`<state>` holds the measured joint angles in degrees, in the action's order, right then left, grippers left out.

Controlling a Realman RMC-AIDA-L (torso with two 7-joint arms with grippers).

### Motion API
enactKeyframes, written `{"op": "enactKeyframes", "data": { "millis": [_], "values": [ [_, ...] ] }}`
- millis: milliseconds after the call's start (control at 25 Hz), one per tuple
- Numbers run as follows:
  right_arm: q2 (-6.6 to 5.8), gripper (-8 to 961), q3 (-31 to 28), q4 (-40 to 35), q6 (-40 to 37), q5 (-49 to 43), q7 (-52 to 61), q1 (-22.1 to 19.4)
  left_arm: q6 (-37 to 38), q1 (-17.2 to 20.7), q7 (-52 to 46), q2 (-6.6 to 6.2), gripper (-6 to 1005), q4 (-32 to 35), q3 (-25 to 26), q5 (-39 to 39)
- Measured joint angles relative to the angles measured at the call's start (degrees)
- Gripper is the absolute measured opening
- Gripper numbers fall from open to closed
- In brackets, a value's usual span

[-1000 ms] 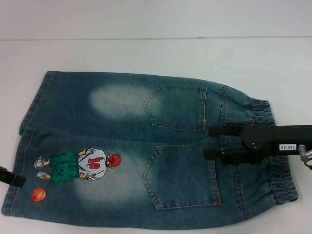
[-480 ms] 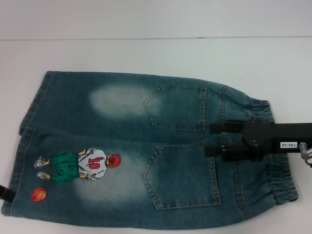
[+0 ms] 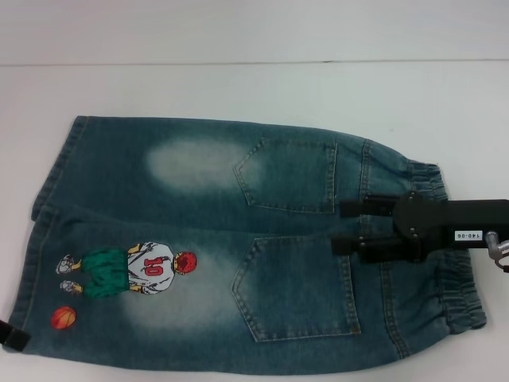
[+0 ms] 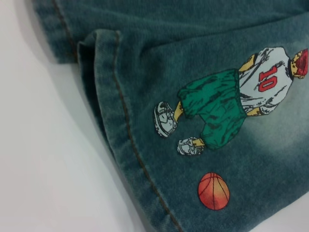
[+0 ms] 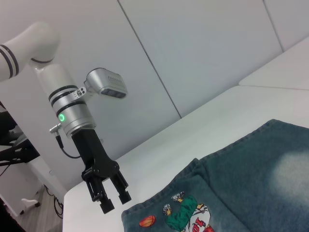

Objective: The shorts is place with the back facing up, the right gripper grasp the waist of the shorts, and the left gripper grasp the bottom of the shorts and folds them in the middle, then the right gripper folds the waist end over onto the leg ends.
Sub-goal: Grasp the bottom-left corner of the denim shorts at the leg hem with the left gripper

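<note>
The blue denim shorts (image 3: 207,239) lie flat, back pockets up, with the elastic waist (image 3: 455,278) to the right and the leg hems (image 3: 36,231) to the left. My right gripper (image 3: 339,227) is open, its two fingers spread over the denim between the pockets and the waistband. Only a tip of my left gripper (image 3: 12,338) shows at the near left corner, off the hem. In the right wrist view, the left gripper (image 5: 116,203) hangs open just beside the hem end. The left wrist view shows the stitched hem (image 4: 120,111), the number 10 print (image 4: 241,101) and the orange basketball (image 4: 213,191).
The shorts rest on a white table (image 3: 238,87) that runs back to a pale wall (image 3: 238,32). In the right wrist view, the table edge (image 5: 72,200) sits close behind the left gripper, and the left arm's silver wrist (image 5: 72,106) rises above it.
My left gripper has slid along the hem toward the near corner of the shorts. The right gripper has barely shifted, and the shorts lie as before.
</note>
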<state>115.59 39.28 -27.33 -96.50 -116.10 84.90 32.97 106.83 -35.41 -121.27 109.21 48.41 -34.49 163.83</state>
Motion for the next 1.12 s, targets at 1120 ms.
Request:
{"op": "enactKeyframes", "data": {
  "millis": [1120],
  "values": [
    [0.0,913,-0.6,0.0,-0.4,0.0,0.0,-0.5,-6.1,-0.2,0.2,-0.12,833,-3.6,0.0,0.0]
  ]
}}
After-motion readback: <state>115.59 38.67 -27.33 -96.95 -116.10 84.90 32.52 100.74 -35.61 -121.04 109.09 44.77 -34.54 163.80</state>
